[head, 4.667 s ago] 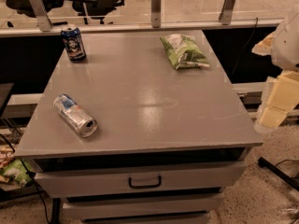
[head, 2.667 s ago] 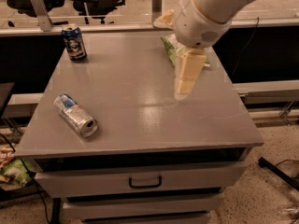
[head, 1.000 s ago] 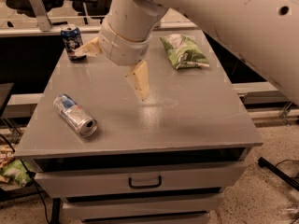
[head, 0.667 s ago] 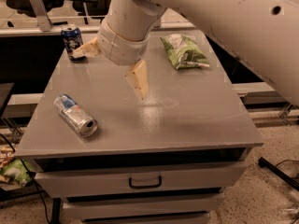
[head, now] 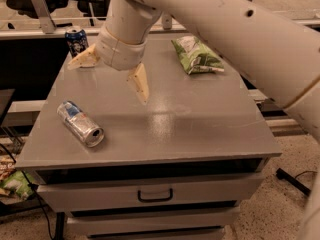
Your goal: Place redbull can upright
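The redbull can lies on its side near the front left of the grey table, its shiny silver top facing the front right. My gripper hangs over the left middle of the table, above and behind the can, apart from it. Its two cream fingers are spread wide and hold nothing. My large cream arm reaches in from the upper right.
A wider dark-blue can stands upright at the back left corner. A green snack bag lies at the back right. Drawers with a dark handle sit under the tabletop. A railing runs behind the table.
My arm has swung in from the right across the table to the left middle, ending above and behind the lying can. The can has not moved.
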`<state>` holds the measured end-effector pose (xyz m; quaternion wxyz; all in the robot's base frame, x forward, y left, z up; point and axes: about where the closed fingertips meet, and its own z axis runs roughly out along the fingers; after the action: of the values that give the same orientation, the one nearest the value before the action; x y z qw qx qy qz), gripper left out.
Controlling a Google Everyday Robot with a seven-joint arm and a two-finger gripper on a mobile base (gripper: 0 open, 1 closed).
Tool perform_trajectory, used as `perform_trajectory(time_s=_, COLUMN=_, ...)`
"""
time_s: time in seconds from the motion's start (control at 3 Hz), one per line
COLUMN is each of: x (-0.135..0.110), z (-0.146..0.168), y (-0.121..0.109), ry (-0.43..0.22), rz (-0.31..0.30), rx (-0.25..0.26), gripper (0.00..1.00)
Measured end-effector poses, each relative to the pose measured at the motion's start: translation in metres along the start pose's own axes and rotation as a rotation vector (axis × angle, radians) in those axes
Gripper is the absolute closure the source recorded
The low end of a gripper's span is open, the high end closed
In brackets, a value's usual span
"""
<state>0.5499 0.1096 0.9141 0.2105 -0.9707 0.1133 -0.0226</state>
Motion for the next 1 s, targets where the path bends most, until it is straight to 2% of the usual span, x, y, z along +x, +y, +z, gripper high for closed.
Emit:
perform_trajectory(time_s=0.33, x=-0.005, z=0.016, y=-0.010, ry=-0.066, rz=-0.114, rx=-0.031, gripper=0.00)
perform_trajectory(time_s=1.0, x=-0.034, z=0.043, y=-0.022, ry=-0.167, rz=-0.362, rx=-0.133, gripper=0.00)
